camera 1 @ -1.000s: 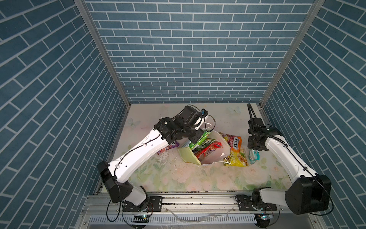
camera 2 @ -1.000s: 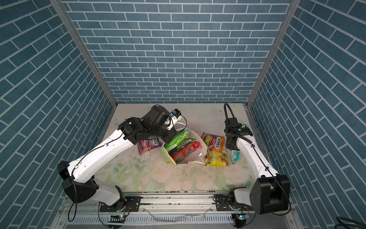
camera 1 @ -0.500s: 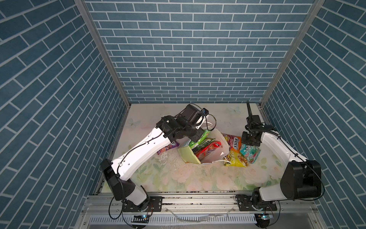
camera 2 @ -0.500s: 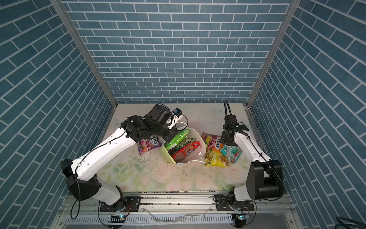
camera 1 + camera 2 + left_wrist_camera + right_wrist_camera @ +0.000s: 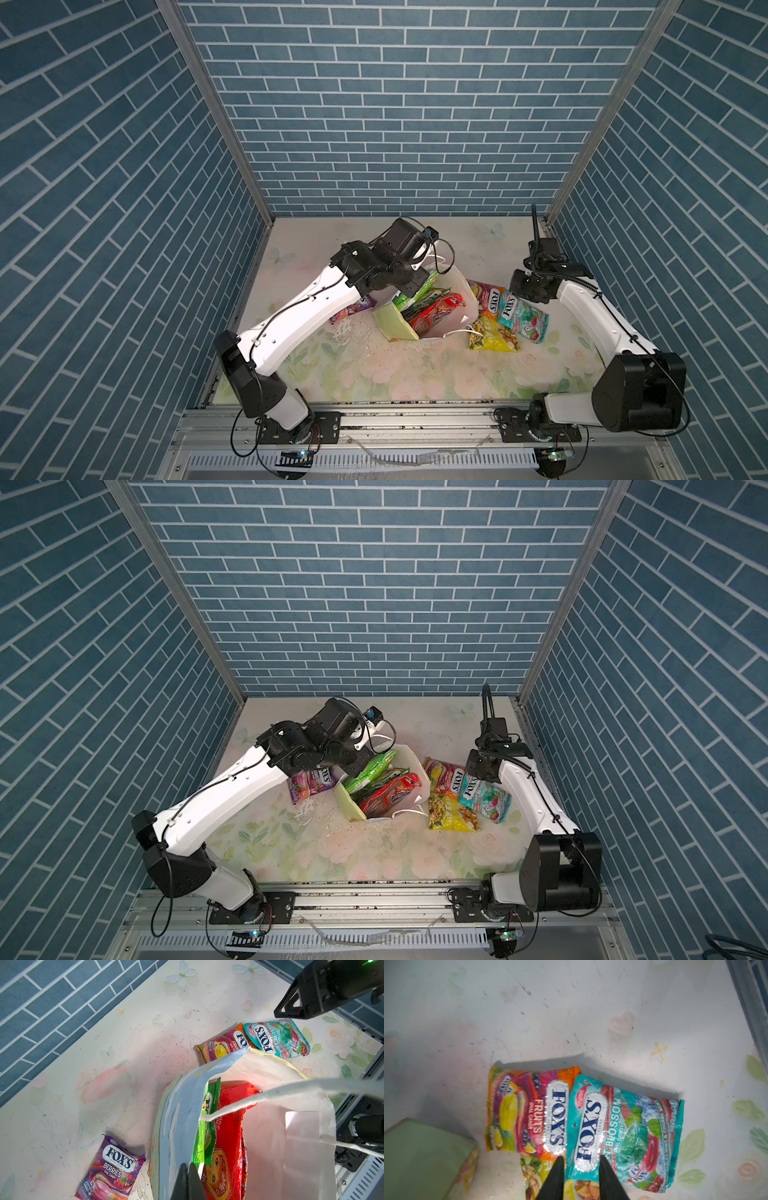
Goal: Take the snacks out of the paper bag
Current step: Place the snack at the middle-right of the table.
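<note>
Standing by the table [image 5: 374,374], I notice the paper bag [image 5: 459,289] first, leaning with its mouth tipped open. The left gripper [image 5: 187,1164] has its fingers pressed together on the bag's bluish printed wall at the rim, and I think that is what holds the mouth open. The paper looks thin, light and easy to crease, so I'd guess it slides or folds if a packet drags against it.

Inside the bag, the red cookie bag [image 5: 436,309] is the biggest snack not yet out. It looks puffy, glossy, and probably light but bulky. I'd take it by the flat crimped seam nearest the bag's mouth, not by its slippery belly. Wedged beside it inside the bag, against the pinched wall, is the green Lay's chips packet [image 5: 209,1126]. It looks air-filled and crushable, so the seam is again the place to hold.

Outside the bag, just beside its wall opposite the pinched one, lie the yellow packet [image 5: 494,347], the orange Fox's packet [image 5: 482,291] and the teal Fox's packet [image 5: 523,320], overlapping one another. They are small and floppy, with slick film and likely hard candies shifting inside.

The right gripper [image 5: 580,1164] hovers just over the teal one with its fingers spread, gripping nothing. On the opposite side of the bag, the purple Fox's packet [image 5: 311,782] lies flat.
</note>
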`<state>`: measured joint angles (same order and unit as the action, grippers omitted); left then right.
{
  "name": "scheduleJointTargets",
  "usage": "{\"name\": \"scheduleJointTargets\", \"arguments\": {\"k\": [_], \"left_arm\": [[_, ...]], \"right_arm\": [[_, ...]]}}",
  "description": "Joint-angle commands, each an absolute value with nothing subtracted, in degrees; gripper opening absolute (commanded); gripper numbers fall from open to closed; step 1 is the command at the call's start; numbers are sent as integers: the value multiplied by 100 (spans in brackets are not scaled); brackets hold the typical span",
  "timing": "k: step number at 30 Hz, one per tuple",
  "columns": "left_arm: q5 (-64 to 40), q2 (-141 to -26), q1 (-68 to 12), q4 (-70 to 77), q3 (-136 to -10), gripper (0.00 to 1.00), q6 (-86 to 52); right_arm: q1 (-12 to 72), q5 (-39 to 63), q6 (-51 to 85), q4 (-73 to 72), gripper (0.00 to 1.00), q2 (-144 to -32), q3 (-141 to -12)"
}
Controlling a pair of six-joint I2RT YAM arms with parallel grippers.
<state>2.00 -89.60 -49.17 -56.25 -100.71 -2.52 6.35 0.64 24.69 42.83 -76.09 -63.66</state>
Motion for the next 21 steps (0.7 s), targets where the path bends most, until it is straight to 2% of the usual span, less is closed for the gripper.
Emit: {"name": "scheduleJointTargets", "arguments": {"k": [1,5,9,12,21], "left_arm": [[264,-8936,-4959,-5727,-10175,0,-202],[281,-8938,-5089,-5642,-10182,0,-209],[290,-8990,-5269,-5560,-10208,0,-205],[318,-9039,-5401,-5520,-10220,0,-210],[360,-9255,-5812,-5514,-10293,0,-350]], "right_arm": [[625,835,2242,4351,28,-6952,-6609],[634,1738,2075,4359,21,-6208,-6709],[674,2801,2110,4334,9,-5516,-6813],[905,3436,2232,4280,5,-5174,-6805],[2161,3796,2548,4192,3,-4684,-5958]]}}
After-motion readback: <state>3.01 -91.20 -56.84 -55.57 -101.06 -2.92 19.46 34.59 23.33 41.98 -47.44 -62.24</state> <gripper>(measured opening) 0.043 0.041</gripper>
